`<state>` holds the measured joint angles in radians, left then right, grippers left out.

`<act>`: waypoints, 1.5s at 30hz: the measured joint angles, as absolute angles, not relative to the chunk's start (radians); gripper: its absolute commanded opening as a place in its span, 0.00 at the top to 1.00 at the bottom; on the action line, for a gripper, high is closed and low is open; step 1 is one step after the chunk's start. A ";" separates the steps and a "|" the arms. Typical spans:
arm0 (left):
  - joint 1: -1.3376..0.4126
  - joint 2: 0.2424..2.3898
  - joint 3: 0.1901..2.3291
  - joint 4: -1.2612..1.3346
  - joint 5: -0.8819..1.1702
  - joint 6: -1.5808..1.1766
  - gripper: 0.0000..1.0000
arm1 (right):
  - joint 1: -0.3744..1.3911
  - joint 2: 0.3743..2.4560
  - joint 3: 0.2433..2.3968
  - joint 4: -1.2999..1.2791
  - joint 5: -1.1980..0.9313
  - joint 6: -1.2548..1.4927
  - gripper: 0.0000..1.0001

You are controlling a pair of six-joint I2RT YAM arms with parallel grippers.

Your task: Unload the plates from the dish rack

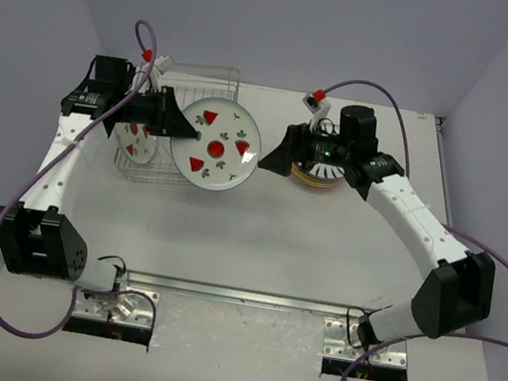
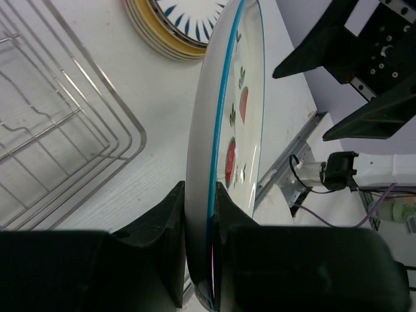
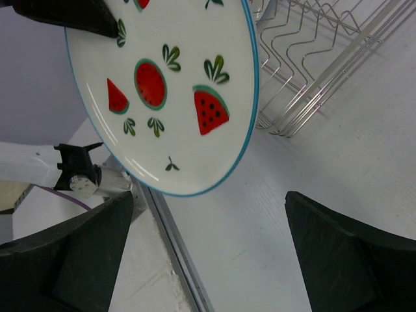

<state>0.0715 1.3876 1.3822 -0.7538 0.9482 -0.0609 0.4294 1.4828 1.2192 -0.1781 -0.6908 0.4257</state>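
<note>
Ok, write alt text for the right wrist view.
A blue-rimmed white plate with red watermelon designs fills the upper frame, gripped at its top-left edge by the left gripper. The open right gripper frames the bottom corners; the dish rack stands upper right.

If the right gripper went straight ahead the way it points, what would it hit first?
Probably the watermelon plate in the left gripper; it sits ahead of the right gripper, jaws open, though depth is unclear.

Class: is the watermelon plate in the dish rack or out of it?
Out: the left end effector holds the plate by its rim, beside the dish rack.
</note>
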 measured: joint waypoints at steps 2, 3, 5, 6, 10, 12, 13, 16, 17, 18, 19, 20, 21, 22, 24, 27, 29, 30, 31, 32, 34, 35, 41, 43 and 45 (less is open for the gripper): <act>0.030 1.382 1.362 -0.733 0.958 -0.063 1.00 | 0.436 1.511 1.230 -0.171 -0.694 0.438 0.02; 0.007 1.376 1.348 -0.720 0.960 -0.065 1.00 | 0.436 1.526 1.235 -0.168 -0.697 0.446 0.02; -0.031 1.362 1.324 -0.706 0.964 -0.067 1.00 | 0.436 1.555 1.243 -0.164 -0.705 0.459 0.08; -0.048 1.355 1.312 -0.700 0.970 -0.069 1.00 | 0.436 1.568 1.245 -0.162 -0.712 0.469 0.19; -0.066 1.343 1.294 -0.698 0.979 -0.076 0.97 | 0.437 1.605 1.246 -0.152 -0.757 0.509 0.77; -0.065 1.343 1.294 -0.691 0.961 -0.075 0.85 | 0.437 1.610 1.247 -0.135 -0.790 0.526 1.00; -0.064 1.344 1.294 -0.692 0.951 -0.071 0.71 | 0.439 1.610 1.247 -0.133 -0.800 0.536 1.00; -0.049 1.344 1.300 -0.684 0.947 -0.060 0.28 | 0.430 1.611 1.244 -0.106 -0.879 0.560 1.00; -0.049 1.343 1.304 -0.683 0.929 -0.061 0.10 | 0.429 1.611 1.244 -0.106 -0.876 0.568 1.00; -0.049 1.342 1.305 -0.679 0.910 -0.063 0.04 | 0.426 1.611 1.241 -0.106 -0.875 0.578 1.00; -0.049 1.341 1.308 -0.675 0.891 -0.066 0.03 | 0.417 1.612 1.235 -0.111 -0.873 0.585 1.00; -0.049 1.339 1.313 -0.673 0.869 -0.068 0.02 | 0.403 1.612 1.228 -0.119 -0.871 0.591 1.00; -0.048 1.336 1.318 -0.673 0.844 -0.071 0.01 | 0.385 1.612 1.221 -0.127 -0.870 0.596 1.00; -0.042 1.332 1.322 -0.670 0.820 -0.074 0.01 | 0.358 1.613 1.216 -0.136 -0.871 0.605 1.00; -0.015 1.321 1.329 -0.668 0.767 -0.081 0.00 | 0.278 1.620 1.208 -0.147 -0.875 0.621 1.00; 0.046 1.305 1.341 -0.658 0.692 -0.088 0.00 | 0.128 1.635 1.208 -0.152 -0.851 0.629 1.00; 0.080 1.297 1.346 -0.651 0.651 -0.092 0.00 | 0.024 1.652 1.208 -0.152 -0.833 0.629 1.00; 0.093 1.294 1.348 -0.648 0.633 -0.094 0.00 | -0.026 1.664 1.210 -0.154 -0.821 0.629 1.00; 0.100 1.292 1.349 -0.645 0.620 -0.097 0.00 | -0.071 1.680 1.216 -0.157 -0.808 0.629 1.00; 0.100 1.291 1.349 -0.645 0.613 -0.099 0.00 | -0.110 1.699 1.224 -0.159 -0.796 0.630 1.00; 0.100 1.290 1.349 -0.644 0.606 -0.105 0.00 | -0.168 1.745 1.242 -0.161 -0.773 0.630 1.00; 0.099 1.290 1.349 -0.644 0.604 -0.108 0.00 | -0.189 1.771 1.251 -0.162 -0.763 0.630 1.00; 0.100 1.290 1.349 -0.640 0.593 -0.111 0.00 | -0.200 1.886 1.275 -0.183 -0.740 0.635 1.00; 0.099 1.290 1.349 -0.640 0.587 -0.110 0.00 | -0.196 1.903 1.282 -0.195 -0.740 0.637 1.00; 0.099 1.290 1.349 -0.641 0.583 -0.110 0.00 | -0.192 1.924 1.301 -0.208 -0.740 0.638 0.98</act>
<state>0.0994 1.2900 1.3487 -0.6407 0.5834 -0.1097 -0.1917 1.9235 1.3007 -0.2082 -0.7402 0.6379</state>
